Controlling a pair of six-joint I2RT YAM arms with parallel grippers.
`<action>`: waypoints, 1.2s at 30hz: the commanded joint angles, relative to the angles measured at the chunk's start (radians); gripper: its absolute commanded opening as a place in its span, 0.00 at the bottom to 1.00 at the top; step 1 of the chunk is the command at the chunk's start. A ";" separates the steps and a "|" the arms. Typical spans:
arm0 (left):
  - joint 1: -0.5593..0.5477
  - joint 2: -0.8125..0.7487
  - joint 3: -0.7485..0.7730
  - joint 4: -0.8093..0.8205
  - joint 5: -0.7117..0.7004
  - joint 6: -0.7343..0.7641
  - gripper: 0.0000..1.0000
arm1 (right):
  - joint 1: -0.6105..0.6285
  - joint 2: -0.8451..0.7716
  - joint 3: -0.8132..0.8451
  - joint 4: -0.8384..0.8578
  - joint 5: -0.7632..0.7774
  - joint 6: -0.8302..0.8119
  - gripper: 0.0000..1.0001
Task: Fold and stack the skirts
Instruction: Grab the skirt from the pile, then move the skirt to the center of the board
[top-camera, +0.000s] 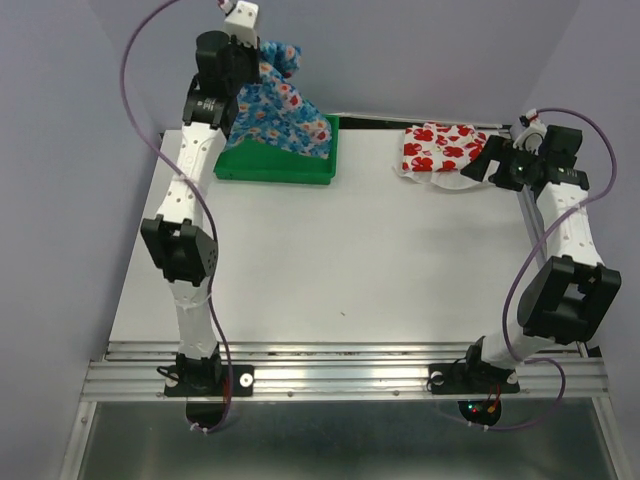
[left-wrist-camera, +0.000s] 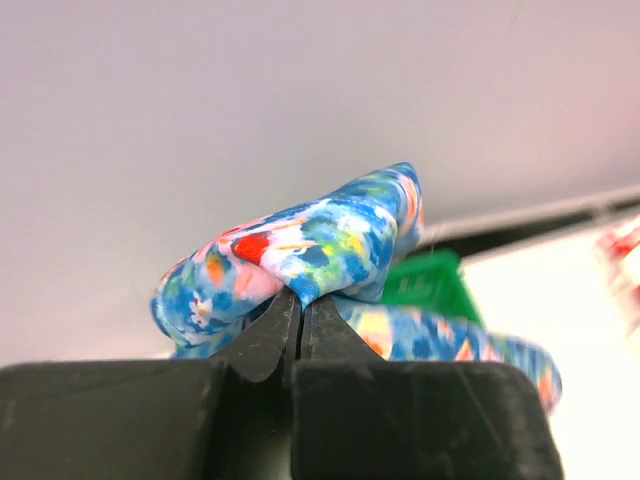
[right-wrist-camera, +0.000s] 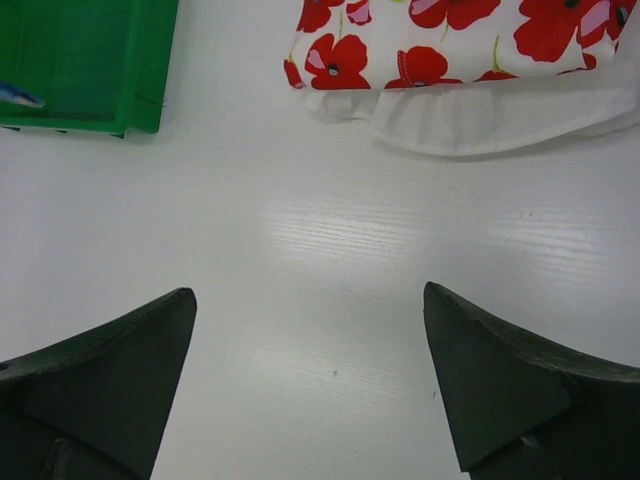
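my left tool (left-wrist-camera: 300, 298): clamped on a bunched fold of the blue skirt (left-wrist-camera: 310, 240), lifted above the green tray (top-camera: 300, 172) | my right tool (right-wrist-camera: 308, 300): apart, over the table (right-wrist-camera: 330, 250) near the white skirt (right-wrist-camera: 470, 60) | risk: shallow pinch may slip; trailing hem may snag the tray rim

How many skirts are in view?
2. The blue skirt, held in the left jaws, hangs over the green tray; the white skirt lies far right on the table.

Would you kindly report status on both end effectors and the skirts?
Left end effector shut on blue skirt, raised, draping onto green tray. Right end effector open, empty, short of red-flowered skirt. Nothing blocking.
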 joint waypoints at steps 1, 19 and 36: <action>0.003 -0.160 0.034 0.143 0.118 -0.045 0.00 | -0.006 -0.077 0.016 0.032 -0.054 -0.022 1.00; -0.019 -0.746 -0.858 0.262 0.807 -0.353 0.00 | 0.208 -0.159 -0.048 0.067 -0.215 -0.065 0.79; -0.134 -0.473 -0.972 -0.133 0.508 0.038 0.66 | 0.328 -0.202 -0.335 -0.006 -0.133 -0.212 0.78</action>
